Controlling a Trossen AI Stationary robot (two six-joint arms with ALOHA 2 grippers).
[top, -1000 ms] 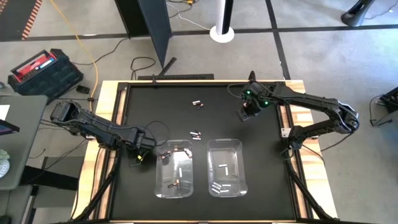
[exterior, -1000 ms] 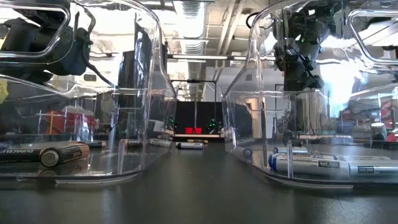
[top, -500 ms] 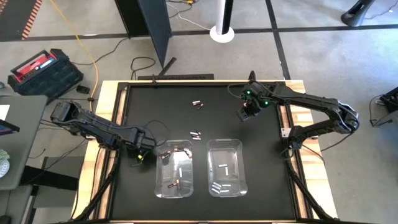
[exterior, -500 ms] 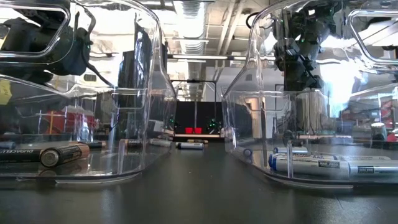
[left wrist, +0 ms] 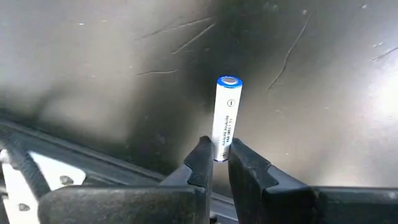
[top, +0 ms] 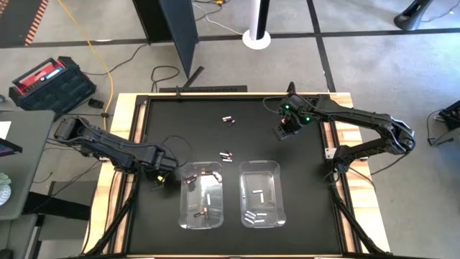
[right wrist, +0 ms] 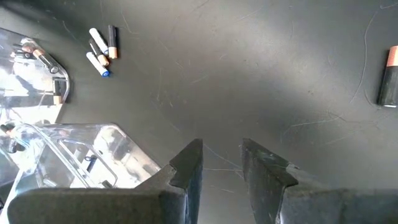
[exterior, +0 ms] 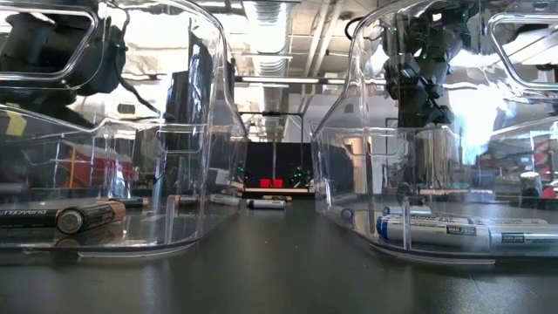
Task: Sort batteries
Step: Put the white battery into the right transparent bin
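Black table mat (top: 172, 122), two clear bins at 6 o'clock. Left bin (top: 202, 194) holds dark copper-ended cells, right bin (top: 260, 193) holds white ones. Loose batteries (top: 226, 154) sit just above the bins near centre; another pair (top: 228, 119) at 12. Left gripper (left wrist: 216, 158) at 8 o'clock, just beside the left bin, clenched on a white battery (left wrist: 224, 118) by its end. Right gripper (right wrist: 220, 158) hovers at 2 o'clock, fingers apart, holding nothing.
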